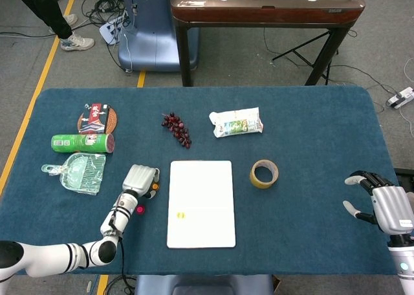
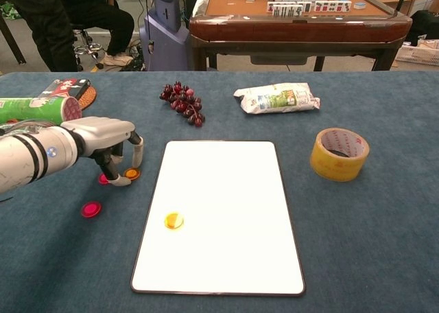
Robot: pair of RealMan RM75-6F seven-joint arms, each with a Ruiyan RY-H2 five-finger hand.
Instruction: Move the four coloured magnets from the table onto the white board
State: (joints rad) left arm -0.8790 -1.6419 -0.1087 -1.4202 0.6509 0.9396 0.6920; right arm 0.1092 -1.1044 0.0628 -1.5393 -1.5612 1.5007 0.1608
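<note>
The white board [image 1: 201, 203] lies flat at the middle of the blue table, with a yellow magnet [image 2: 173, 220] on its near left part. Just left of the board, my left hand [image 2: 106, 145] reaches down with its fingers [image 2: 116, 178] on the cloth. An orange magnet [image 2: 132, 174] lies on the table between thumb and fingers, and a pink magnet [image 2: 103, 179] shows partly under the fingertips. A second pink magnet [image 2: 90, 209] lies nearer the front edge, apart from the hand. My right hand [image 1: 381, 204] hovers at the table's far right, fingers spread and holding nothing.
A bunch of dark grapes [image 2: 182, 101] and a snack packet [image 2: 276, 97] lie behind the board. A tape roll [image 2: 339, 153] stands to its right. A green can [image 1: 82, 143], a round pack [image 1: 97, 118] and a green dustpan [image 1: 79, 172] sit at the left.
</note>
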